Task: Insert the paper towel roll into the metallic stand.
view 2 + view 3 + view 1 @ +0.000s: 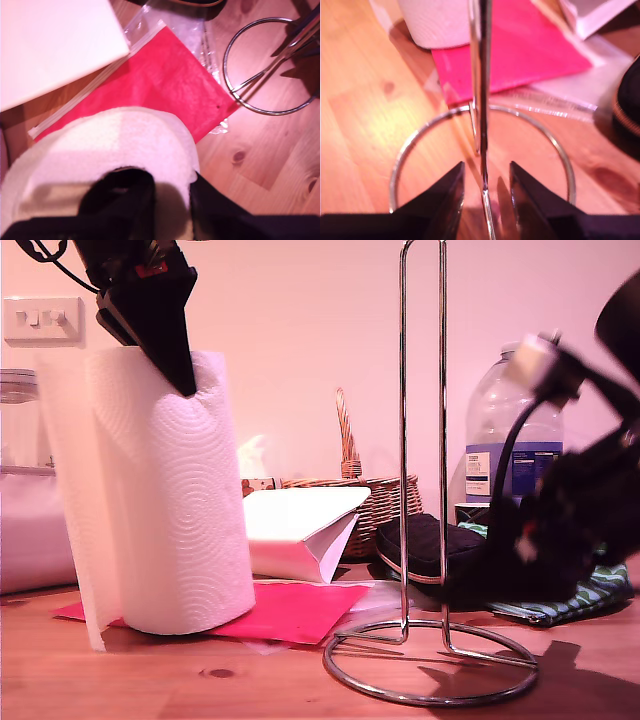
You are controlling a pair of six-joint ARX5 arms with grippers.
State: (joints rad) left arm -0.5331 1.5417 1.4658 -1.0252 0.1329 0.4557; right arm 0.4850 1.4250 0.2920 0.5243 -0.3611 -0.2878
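My first gripper (167, 200) is at the top of the paper towel roll (170, 500), and its dark fingers (120, 200) straddle the roll's upper wall: one goes down into the hollow core and the other lies outside the rim, so the jaws are closed on the roll's edge. In the exterior view this gripper (180, 365) comes down from the upper left and its tip bites into the roll's top. The roll (100, 165) stands upright on the wooden table (200, 680), at the exterior view's left, with its base partly on a red sheet (290, 610) and a loose sheet edge hanging down its left side to the table.

My second gripper (485, 192) is low at the foot of the stand (422, 440). Its two dark fingers (447, 200) sit either side of the stand's thin upright wire (481, 100) with a clear gap on both sides, so the jaws are open around the post and not clamped on it. In the exterior view this arm (560, 530) reaches in from the right, blurred.

The stand rests on its ring base, just right of the roll in the exterior view, apart from it and taller than it. Behind them lie a folded white paper bag (300, 530), a wicker basket (370, 490), a dark pouch (425, 540) and a plastic bottle (510, 430).
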